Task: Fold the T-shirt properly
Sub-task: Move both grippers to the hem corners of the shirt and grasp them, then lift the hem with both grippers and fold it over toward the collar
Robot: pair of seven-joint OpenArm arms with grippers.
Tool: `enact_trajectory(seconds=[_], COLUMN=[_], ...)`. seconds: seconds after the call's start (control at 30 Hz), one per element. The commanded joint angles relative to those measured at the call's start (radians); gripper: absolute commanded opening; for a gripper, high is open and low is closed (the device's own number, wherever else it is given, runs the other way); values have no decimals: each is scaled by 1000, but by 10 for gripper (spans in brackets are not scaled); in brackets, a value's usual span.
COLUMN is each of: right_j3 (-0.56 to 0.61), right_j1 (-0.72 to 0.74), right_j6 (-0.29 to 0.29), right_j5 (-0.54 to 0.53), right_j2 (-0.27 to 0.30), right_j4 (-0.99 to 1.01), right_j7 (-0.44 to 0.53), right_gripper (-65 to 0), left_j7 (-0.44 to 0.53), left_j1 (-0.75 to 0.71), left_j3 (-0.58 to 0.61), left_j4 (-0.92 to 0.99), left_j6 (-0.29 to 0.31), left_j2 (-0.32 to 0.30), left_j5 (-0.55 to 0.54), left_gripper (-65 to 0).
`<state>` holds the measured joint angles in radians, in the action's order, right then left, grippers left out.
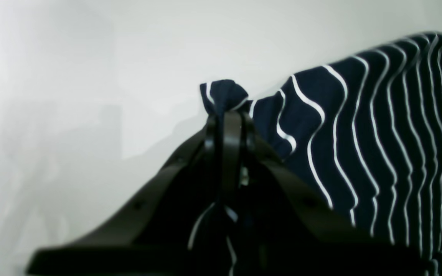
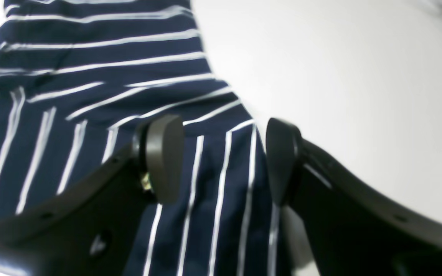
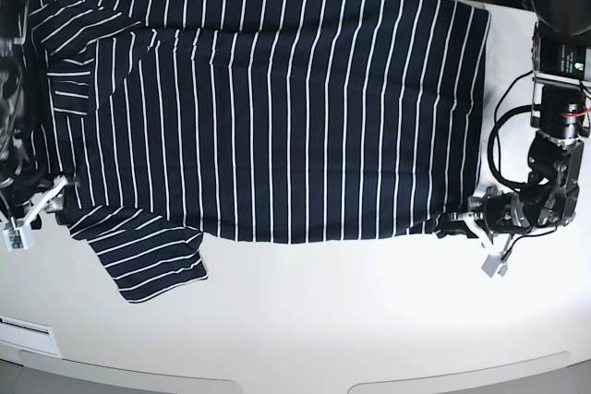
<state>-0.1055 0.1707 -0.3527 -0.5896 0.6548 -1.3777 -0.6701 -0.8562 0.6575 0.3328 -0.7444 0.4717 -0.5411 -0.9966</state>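
A large navy T-shirt (image 3: 268, 108) with thin white stripes is spread flat on a white tabletop (image 3: 305, 320), seen from above in the base view. Its long axis runs from 9 o'clock to 3 o'clock: collar and sleeves lie toward 9, the hem toward 3. One sleeve (image 3: 148, 260) juts out toward 7 o'clock.

The left end effector (image 3: 454, 225) is seen at about 4 o'clock, at the lower hem corner. In the left wrist view (image 1: 226, 115) its jaws are closed on a small bunched tuft of striped cloth, which pokes out above the fingertips, with the rest of the shirt trailing away toward 3 o'clock in that view.

The right end effector (image 3: 60, 200) is seen at the shirt's 8 o'clock edge, near the shoulder. In the right wrist view (image 2: 221, 153) its jaws stand apart, straddling the cloth edge, with nothing pinched between them.

The shirt's body lies toward 11 o'clock from the gripped corner. The coming fold is judged to turn on that corner, so a matching hold on the shoulder side would be needed first.
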Motion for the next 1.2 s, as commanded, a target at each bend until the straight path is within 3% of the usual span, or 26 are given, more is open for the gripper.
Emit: enact_trajectory(seconds=[0.0,0.2,0.33,0.73,0.8,0.97,1.17], right_j3=[-7,-6,-6,-6,-6,-6,-6], right_j1=[73,333,417,406,406,415,414], right_j6=[-21,-138,-191,-292,-315,-340,-345], right_j5=[-34,-188,-225,-250,-264,-301,-305], right_j2=[14,-6,-6,-57,-62,-59,-58], right_j4=[64,571,769,809,809,805,755], right_j7=[3,-16,-14,-9,-9,-44,-102], right_gripper=[-286,-286,-286,-292,-346,-629,-650], left_j7=[-13,-13,-13,-13,-13,-13,3], left_j1=[19,18,19,18,19,19,28], left_j3=[-2,-2,-2,-2,-2,-2,-2], left_j4=[-6,-6,-6,-6,-6,-6,-6], left_j6=[-7,-8,-8,-8,-8,-8,22], left_j2=[-8,-7,-7,-8,-7,-7,-8], left_j5=[20,20,20,20,19,20,20], left_gripper=[-650,-650,-650,-650,-650,-650,-650])
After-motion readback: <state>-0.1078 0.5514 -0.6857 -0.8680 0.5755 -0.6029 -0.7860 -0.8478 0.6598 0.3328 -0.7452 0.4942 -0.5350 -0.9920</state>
